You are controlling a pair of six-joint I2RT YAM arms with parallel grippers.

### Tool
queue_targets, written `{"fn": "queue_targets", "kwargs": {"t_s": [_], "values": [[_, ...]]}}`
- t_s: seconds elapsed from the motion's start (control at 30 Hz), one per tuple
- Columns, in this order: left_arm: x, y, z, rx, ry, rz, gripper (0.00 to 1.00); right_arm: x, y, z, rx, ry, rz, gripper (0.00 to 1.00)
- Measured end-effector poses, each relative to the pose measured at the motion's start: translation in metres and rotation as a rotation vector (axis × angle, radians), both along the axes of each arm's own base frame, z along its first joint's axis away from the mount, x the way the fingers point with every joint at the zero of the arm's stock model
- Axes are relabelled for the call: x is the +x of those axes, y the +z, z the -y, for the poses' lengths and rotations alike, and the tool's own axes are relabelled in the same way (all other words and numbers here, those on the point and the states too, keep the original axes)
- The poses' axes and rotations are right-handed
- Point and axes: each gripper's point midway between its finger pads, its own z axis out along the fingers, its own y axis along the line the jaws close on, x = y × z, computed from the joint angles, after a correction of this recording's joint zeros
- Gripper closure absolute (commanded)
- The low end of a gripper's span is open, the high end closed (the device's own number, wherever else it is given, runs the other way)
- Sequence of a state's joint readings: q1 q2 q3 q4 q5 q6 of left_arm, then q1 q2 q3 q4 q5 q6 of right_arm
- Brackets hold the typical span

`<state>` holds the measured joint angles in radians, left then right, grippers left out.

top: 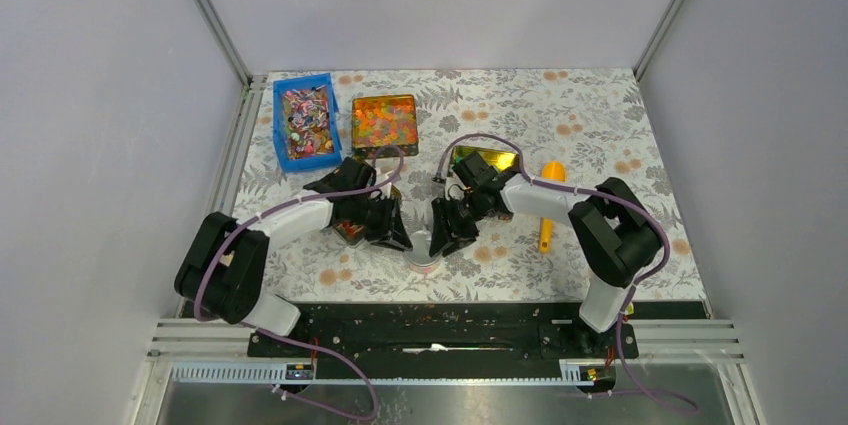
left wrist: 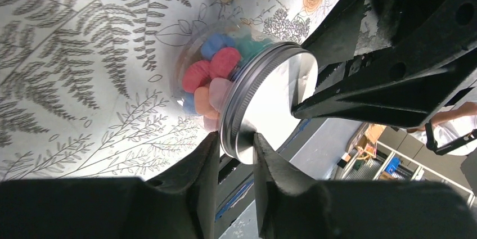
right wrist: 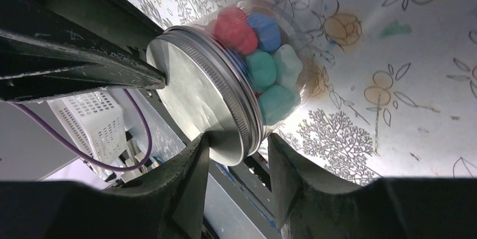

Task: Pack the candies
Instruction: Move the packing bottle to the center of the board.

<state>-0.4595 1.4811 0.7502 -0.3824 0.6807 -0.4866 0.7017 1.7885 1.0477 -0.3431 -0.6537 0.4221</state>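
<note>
Floral tablecloth [top: 600, 115] between grey walls. Near its front centre stands a clear jar [right wrist: 306, 81], base toward the cloth and metal lid [left wrist: 270, 98] facing up, so its long axis is perpendicular to the surface. Inside lie the candies [left wrist: 211, 76], pink, blue, green and orange, packed against the glass. The left gripper [left wrist: 236, 138] and right gripper [right wrist: 237, 140] reach in from opposite sides, each pinching the lid's rim between its two fingers.
</note>
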Motion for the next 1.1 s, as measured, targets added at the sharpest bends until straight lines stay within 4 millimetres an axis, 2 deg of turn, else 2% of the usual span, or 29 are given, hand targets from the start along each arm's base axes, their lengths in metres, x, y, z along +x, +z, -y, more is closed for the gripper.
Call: {"fn": "queue_targets", "kwargs": {"t_s": [0.13,0.23,0.53,0.63,0.7,0.83,0.93,1.03,1.1], "values": [[-0.004,0.0,0.008,-0.005,-0.035,-0.017,0.66,-0.008,-0.002,0.01,0.01,-0.01,-0.021,0.84],[-0.007,-0.001,0.016,-0.005,-0.063,-0.027,0.6,-0.012,-0.006,0.017,0.018,-0.018,-0.035,1.0],[-0.013,-0.005,0.028,-0.003,-0.121,-0.04,0.51,-0.019,-0.007,0.023,-0.027,-0.039,-0.106,1.0],[-0.013,-0.006,0.03,0.003,-0.132,-0.031,0.35,-0.019,-0.007,0.025,-0.043,-0.049,-0.116,1.0],[-0.013,-0.008,0.031,0.02,-0.144,-0.009,0.2,-0.019,-0.006,0.025,-0.053,-0.056,-0.117,1.0],[-0.006,-0.01,0.026,0.099,-0.156,0.061,0.06,-0.02,-0.004,0.027,-0.073,-0.064,-0.101,1.0],[0.009,0.006,0.02,0.149,-0.141,0.174,0.04,-0.019,-0.002,0.027,-0.085,-0.066,-0.083,1.0],[0.032,0.042,0.019,0.144,-0.101,0.335,0.03,-0.018,0.0,0.028,-0.107,-0.069,-0.068,1.0],[0.047,0.077,0.017,0.111,-0.065,0.466,0.02,-0.017,0.002,0.03,-0.125,-0.073,-0.054,0.97]]}}
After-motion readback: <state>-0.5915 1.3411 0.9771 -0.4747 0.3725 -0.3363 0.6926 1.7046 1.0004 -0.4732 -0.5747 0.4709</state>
